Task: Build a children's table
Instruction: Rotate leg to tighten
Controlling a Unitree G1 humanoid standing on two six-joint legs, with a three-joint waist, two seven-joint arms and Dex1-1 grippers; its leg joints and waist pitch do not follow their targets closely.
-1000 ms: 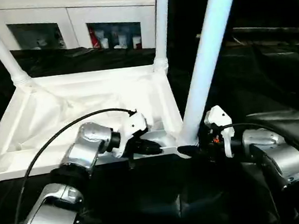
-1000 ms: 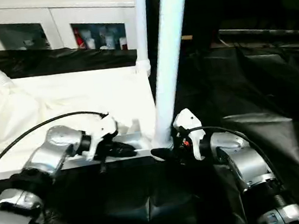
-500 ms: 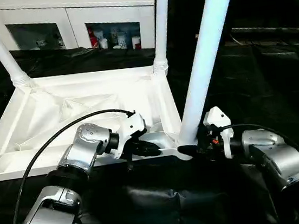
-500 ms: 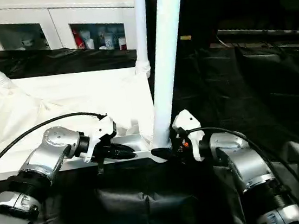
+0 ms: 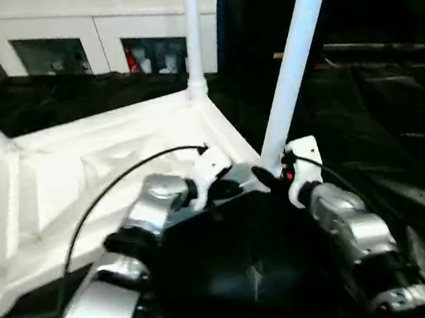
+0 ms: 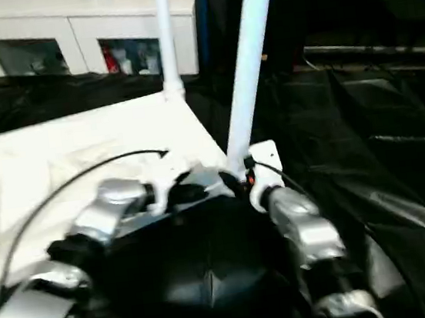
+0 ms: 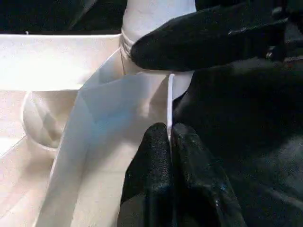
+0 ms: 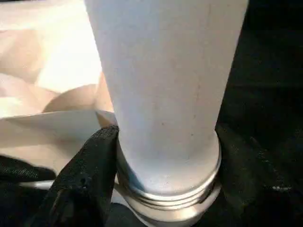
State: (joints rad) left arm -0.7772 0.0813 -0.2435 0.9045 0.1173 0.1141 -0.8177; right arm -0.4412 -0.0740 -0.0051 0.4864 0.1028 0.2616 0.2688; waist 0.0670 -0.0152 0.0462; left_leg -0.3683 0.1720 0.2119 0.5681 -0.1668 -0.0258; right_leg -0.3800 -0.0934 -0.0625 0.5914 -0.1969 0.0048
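We hold the upright leg [image 5: 293, 56] at its base in our right gripper [image 5: 270, 177], fingers either side just above the corner socket, while our left gripper [image 7: 170, 142] pinches the tabletop [image 5: 67, 177] rim beside that socket.

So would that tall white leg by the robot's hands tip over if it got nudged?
Probably not easily: the leg stands in the tabletop's corner socket. Its smooth round tube looks slippery, though, and could roll if it came loose.

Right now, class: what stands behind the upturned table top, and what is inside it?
Behind the table top stands a white cabinet. Small items sit behind its glass doors; what they are cannot be told.
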